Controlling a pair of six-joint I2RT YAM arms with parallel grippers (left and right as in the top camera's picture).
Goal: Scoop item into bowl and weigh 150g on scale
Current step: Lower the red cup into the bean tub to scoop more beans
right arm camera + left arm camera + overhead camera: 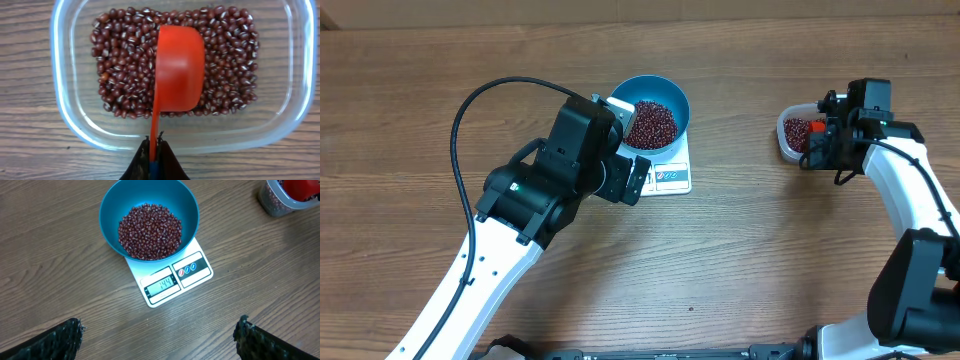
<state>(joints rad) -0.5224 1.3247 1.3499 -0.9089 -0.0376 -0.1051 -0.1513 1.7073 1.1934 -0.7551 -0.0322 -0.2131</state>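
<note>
Red plastic scoop pinched by handle in right gripper, long axis straight up frame, cup over dark red-brown beans in clear tub. Blue bowl on white scale well left, top-centre overhead.

One reading can be made out: the digits 144 are shown in dark segments on the grey display window, which is set in the front edge of the white scale as seen from the left wrist. Whether a unit is shown beside the digits cannot be told. Just beside the window, on the button panel, three small round symbols are printed in a row, one reddish and two blue; they are too small to be read. From overhead, the same window and panel are seen only as a blur, and nothing there is legible.
</note>
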